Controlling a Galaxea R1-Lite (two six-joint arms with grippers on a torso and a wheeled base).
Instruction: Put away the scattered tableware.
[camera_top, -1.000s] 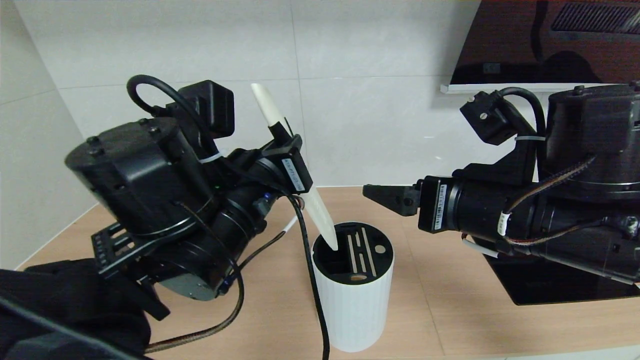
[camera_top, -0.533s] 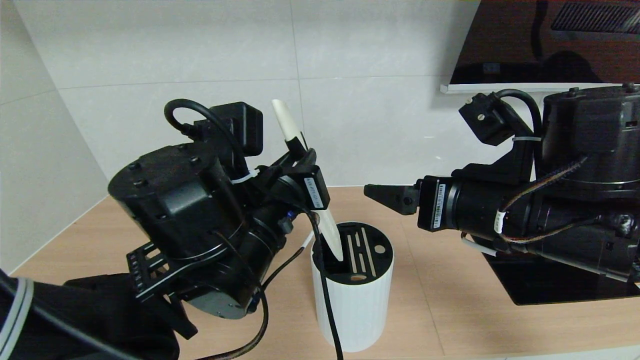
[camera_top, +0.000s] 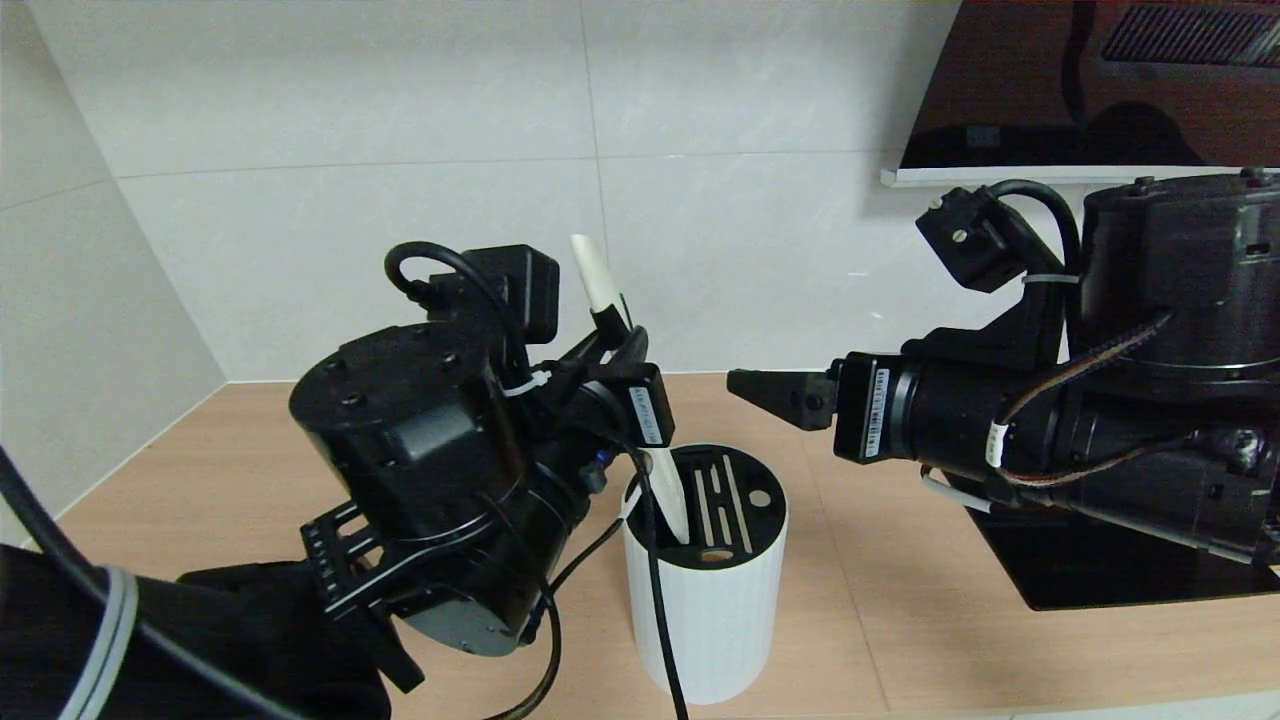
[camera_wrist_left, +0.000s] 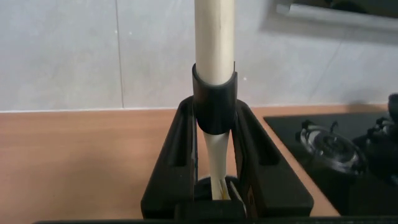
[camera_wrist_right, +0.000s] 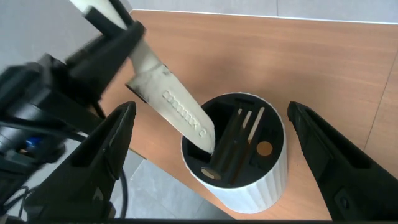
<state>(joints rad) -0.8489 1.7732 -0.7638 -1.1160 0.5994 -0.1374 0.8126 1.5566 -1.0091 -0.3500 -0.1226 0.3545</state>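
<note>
A cream knife with a cream handle (camera_top: 596, 277) (camera_wrist_left: 214, 37) and a black collar stands nearly upright. My left gripper (camera_top: 622, 352) (camera_wrist_left: 214, 134) is shut on it at the collar. The pale blade (camera_top: 668, 492) (camera_wrist_right: 177, 106) dips tip-first into the large opening of the white ribbed knife holder (camera_top: 712, 610) (camera_wrist_right: 242, 180), whose black top has narrow slots. My right gripper (camera_top: 762, 388) (camera_wrist_right: 210, 111) hangs open beside and above the holder, its fingers (camera_wrist_right: 115, 146) spread wide with nothing between them.
The holder stands on a wooden counter (camera_top: 250, 450) close to its front edge. A black cooktop (camera_top: 1100, 570) (camera_wrist_left: 336, 146) lies to the right, with a dark range hood (camera_top: 1100, 80) above. A tiled wall closes the back and left.
My left arm has moved right and down, bringing the knife more upright and its blade deeper into the holder's opening. The right arm has stayed still.
</note>
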